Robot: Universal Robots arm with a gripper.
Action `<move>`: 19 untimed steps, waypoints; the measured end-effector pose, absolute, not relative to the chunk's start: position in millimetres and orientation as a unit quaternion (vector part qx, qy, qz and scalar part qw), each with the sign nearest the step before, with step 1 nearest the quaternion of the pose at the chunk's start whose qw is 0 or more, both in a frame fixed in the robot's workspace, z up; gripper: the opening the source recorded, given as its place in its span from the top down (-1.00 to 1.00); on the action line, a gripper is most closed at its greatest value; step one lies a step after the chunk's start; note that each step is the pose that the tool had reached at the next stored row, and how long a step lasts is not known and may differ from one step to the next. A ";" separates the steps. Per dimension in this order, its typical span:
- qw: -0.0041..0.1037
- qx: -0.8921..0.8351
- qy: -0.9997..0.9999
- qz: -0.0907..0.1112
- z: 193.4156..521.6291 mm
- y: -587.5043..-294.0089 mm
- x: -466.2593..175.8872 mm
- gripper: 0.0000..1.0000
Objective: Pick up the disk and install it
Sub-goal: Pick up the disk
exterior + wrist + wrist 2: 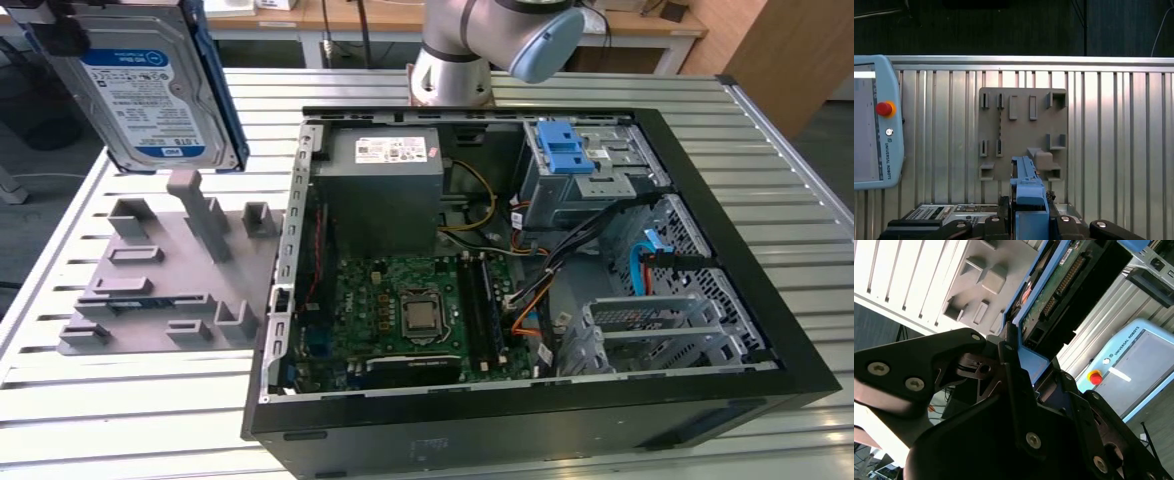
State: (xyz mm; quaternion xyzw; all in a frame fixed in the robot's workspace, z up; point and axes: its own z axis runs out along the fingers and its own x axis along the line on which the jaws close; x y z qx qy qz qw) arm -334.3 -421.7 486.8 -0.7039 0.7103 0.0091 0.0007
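In the exterior view we see the disk (pixel 154 90) raised upright, label side out, above the grey fixture plate (pixel 160 290), with the open computer case (pixel 534 270) just beside that plate. The second wrist view gives us the other face. There the gripper (pixel 1031 360) is holding the disk's blue carrier (pixel 1026 315), and the green circuit board (pixel 1054 295) lies bare, with the plate well behind it. The first wrist view looks along the carrier's edge straight down onto the plate, and adds a teach pendant (pixel 874 125) lying near the plate on the slatted table (pixel 1114 125). We judge the disk dense, rigid and sensitive to knocks. The carrier's plastic rails look the safest hold, sparing board and label.
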 end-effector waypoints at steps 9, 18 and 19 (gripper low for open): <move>0.001 -0.704 0.710 0.009 486.8 -421.7 -340.2 0.27; 0.001 -0.704 0.710 0.009 486.8 -421.7 -340.3 0.27; 0.001 -0.704 0.710 0.009 486.8 -421.7 -340.2 0.27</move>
